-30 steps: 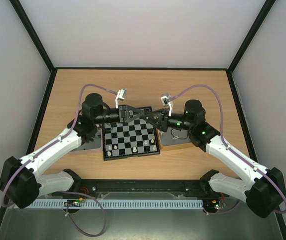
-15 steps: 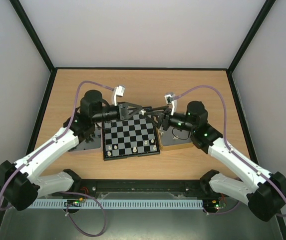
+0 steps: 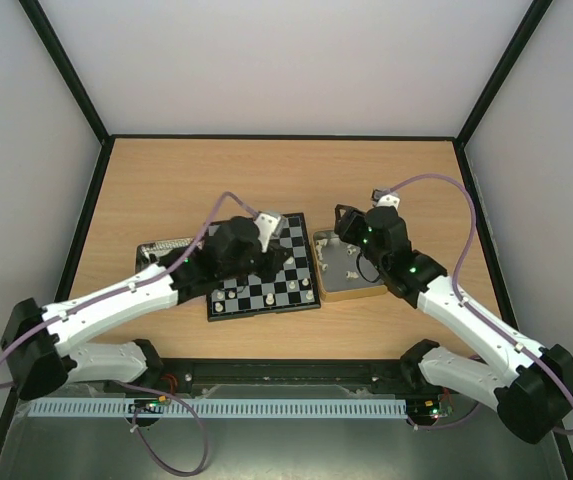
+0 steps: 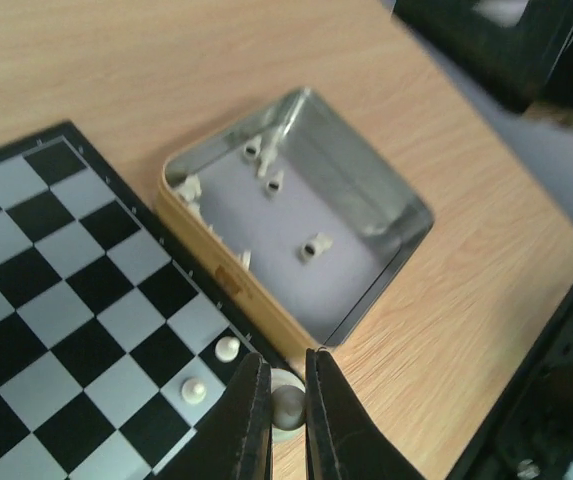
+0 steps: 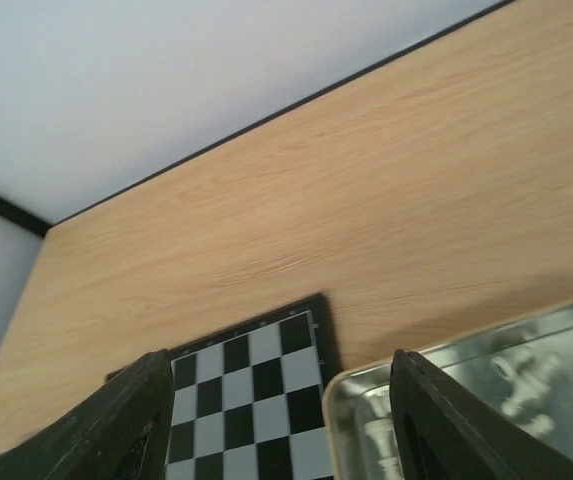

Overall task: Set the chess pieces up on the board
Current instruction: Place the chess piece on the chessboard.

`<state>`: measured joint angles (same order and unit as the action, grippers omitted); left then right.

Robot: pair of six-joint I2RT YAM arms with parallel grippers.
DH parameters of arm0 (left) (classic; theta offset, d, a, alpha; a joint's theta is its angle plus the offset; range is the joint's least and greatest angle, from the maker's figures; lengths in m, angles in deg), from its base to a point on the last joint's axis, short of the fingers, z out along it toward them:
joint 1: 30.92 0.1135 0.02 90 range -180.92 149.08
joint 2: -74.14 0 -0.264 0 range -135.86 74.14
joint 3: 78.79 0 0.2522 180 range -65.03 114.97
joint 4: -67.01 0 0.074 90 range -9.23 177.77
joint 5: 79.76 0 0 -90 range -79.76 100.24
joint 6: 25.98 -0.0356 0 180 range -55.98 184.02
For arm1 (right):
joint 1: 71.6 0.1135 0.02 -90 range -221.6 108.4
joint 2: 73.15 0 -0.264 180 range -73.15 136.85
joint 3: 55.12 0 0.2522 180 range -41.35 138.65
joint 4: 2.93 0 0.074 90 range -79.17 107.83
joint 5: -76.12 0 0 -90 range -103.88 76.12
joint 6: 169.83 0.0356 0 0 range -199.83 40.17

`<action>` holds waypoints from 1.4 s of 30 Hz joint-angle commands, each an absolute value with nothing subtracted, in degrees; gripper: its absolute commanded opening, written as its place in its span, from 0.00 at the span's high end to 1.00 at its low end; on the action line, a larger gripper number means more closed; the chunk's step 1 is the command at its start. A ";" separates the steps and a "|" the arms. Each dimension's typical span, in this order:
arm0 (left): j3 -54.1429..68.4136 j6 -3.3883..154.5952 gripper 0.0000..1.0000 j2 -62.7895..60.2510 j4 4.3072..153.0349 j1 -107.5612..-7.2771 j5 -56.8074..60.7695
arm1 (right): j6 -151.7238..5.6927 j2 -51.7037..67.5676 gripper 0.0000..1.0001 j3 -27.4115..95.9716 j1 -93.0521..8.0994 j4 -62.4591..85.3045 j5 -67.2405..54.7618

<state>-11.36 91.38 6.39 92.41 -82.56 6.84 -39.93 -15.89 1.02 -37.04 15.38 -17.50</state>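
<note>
Left pincer (image 4: 286, 372) pinches a cream-white chessman (image 4: 286, 404) at the edge of the board (image 4: 56, 300) — just beside the tin (image 4: 356, 200). Right pincer (image 5: 278, 375) stands wide, holding nothing.

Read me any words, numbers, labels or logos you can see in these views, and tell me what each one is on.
No text here can be read.
Chessboard: tiny white marks along its black border, too small to read.
Gold-sided tin: a small dark mark on its outer wall, too blurred to read.
</note>
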 commanded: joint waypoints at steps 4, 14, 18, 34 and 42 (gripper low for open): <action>-13.19 83.73 0.98 0.33 96.31 -88.79 14.99 | -33.43 -15.37 0.41 0.28 -36.97 19.23 -29.03; -13.87 81.28 0.98 -6.91 95.70 -91.32 15.19 | -32.20 -13.82 0.40 -0.47 -37.63 19.71 -29.26; -14.97 81.47 0.98 -9.07 94.96 -91.35 15.38 | -32.10 -13.44 0.40 -0.77 -38.01 19.71 -29.03; -17.44 81.65 0.96 -13.51 92.34 -91.30 16.70 | -31.80 -11.59 0.39 -1.19 -39.76 19.53 -25.74; -18.44 81.47 0.95 -13.92 90.27 -91.32 14.87 | -31.69 -11.21 0.39 -1.28 -40.39 19.53 -24.80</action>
<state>-17.44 82.22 -13.39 92.13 -91.04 15.63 -32.56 -11.72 -0.56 -39.92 18.77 -24.58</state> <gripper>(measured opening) 0.077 0.608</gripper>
